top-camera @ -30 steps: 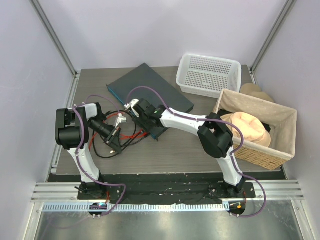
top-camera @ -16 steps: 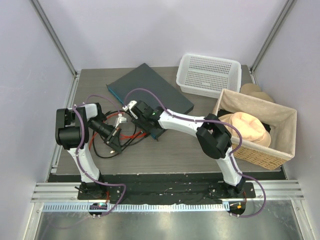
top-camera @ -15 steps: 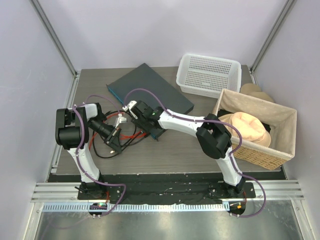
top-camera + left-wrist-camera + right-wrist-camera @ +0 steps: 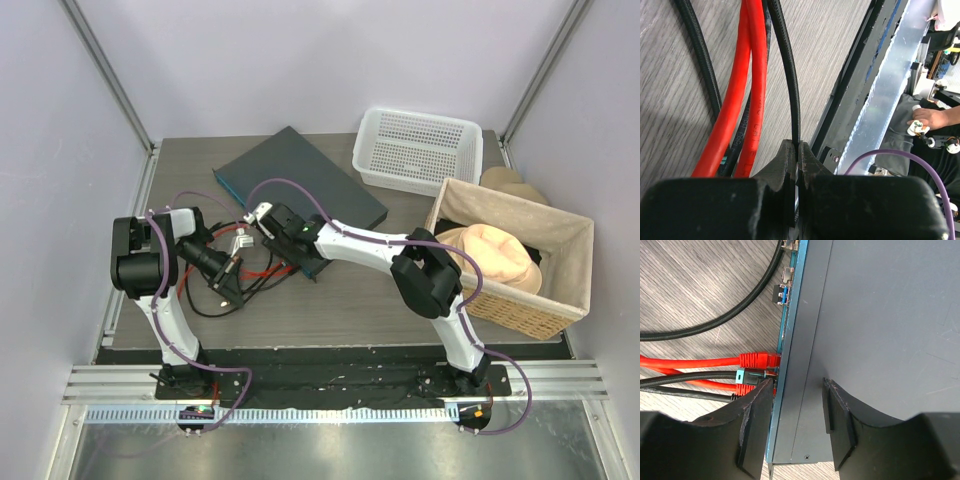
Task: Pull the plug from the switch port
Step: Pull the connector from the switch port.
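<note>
No text, label, brand, number or sign can be read in full in any view: the switch (image 4: 880,315) shows no legible marking on its top or blue front edge, and a red cable carries small print that is only partly legible

The left arm (image 4: 163,305) and right arm (image 4: 362,245) share smooth white shells and bulky black joint housings. A purple cable (image 4: 890,152) loops loosely along each. The left pincer (image 4: 796,150) is matte black and grainy, tapering to thin tips. The right pincer (image 4: 797,385) has blocky black fingers (image 4: 752,425) with stepped inner faces. Both stand on a black base plate (image 4: 330,375), seemingly one piece.
</note>
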